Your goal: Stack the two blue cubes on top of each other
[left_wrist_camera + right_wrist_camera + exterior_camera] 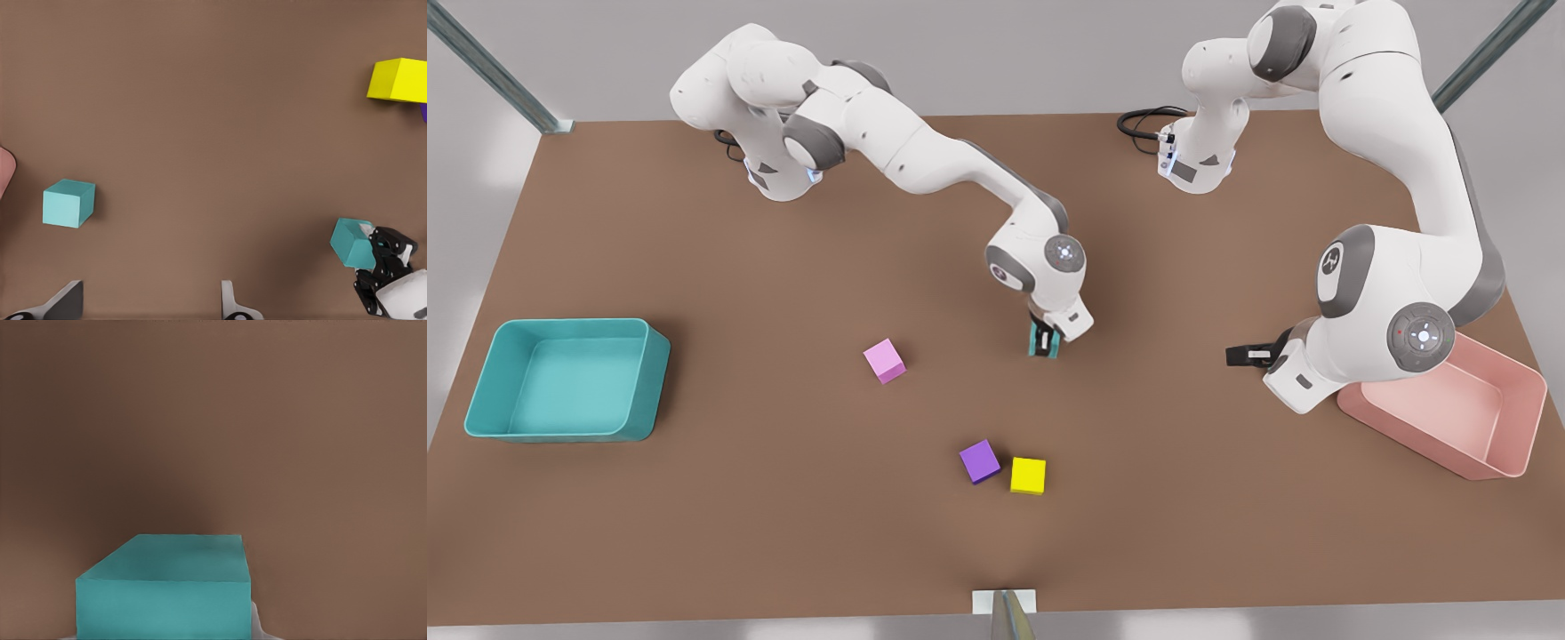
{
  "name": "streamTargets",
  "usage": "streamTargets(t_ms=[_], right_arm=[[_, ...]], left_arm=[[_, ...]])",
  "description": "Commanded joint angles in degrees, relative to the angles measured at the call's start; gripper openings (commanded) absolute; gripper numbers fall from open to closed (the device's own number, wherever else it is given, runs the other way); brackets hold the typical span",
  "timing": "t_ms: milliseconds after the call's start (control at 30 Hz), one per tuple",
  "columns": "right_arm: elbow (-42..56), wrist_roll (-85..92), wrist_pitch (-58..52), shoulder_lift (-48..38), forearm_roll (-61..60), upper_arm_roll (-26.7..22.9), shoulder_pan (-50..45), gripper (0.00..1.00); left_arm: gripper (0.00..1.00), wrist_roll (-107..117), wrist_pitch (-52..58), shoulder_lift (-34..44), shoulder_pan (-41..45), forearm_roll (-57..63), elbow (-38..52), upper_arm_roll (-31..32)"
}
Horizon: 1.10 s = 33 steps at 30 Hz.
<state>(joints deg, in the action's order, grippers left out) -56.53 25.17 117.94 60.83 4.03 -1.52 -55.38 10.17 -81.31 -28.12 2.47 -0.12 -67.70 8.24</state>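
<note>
Clamping a blue cube, the right gripper hangs near the table's centre, above it. In the left wrist view the second blue cube sits alone on the brown top. The left gripper waits with its fingers spread, by the pink bin. At six o'clock from the held cube lie purple and yellow cubes, a pink cube at nine, a teal bin beyond.

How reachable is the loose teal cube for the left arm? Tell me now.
Probably yes. The loose teal cube sits alone on the bare table before the left tool, whose fingers stand open; nothing lies between them.
</note>
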Motion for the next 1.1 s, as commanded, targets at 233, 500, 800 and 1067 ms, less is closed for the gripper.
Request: streamTargets(t_ms=[233, 500, 800, 1067], right_arm=[[0.0, -18.1, 5.9, 0.3, 2.9, 0.3, 0.3, 1.0], [-0.3, -18.7, 12.0, 3.6, 3.0, 0.3, -0.3, 1.0], [-0.3, -14.4, -7.6, -12.1, 2.5, 4.3, 0.5, 1.0], [-1.2, -13.2, -58.4, -47.6, -6.1, 4.6, 50.4, 1.0]], left_arm=[[1.0, 0.1, 0.1, 0.1, 0.0, 0.0, 0.0, 0.0], [1.0, 0.1, 0.1, 0.1, 0.0, 0.0, 0.0, 0.0], [1.0, 0.1, 0.1, 0.1, 0.0, 0.0, 0.0, 0.0], [1.0, 1.0, -1.1, -1.8, 0.0, 0.5, -3.5, -0.1]])
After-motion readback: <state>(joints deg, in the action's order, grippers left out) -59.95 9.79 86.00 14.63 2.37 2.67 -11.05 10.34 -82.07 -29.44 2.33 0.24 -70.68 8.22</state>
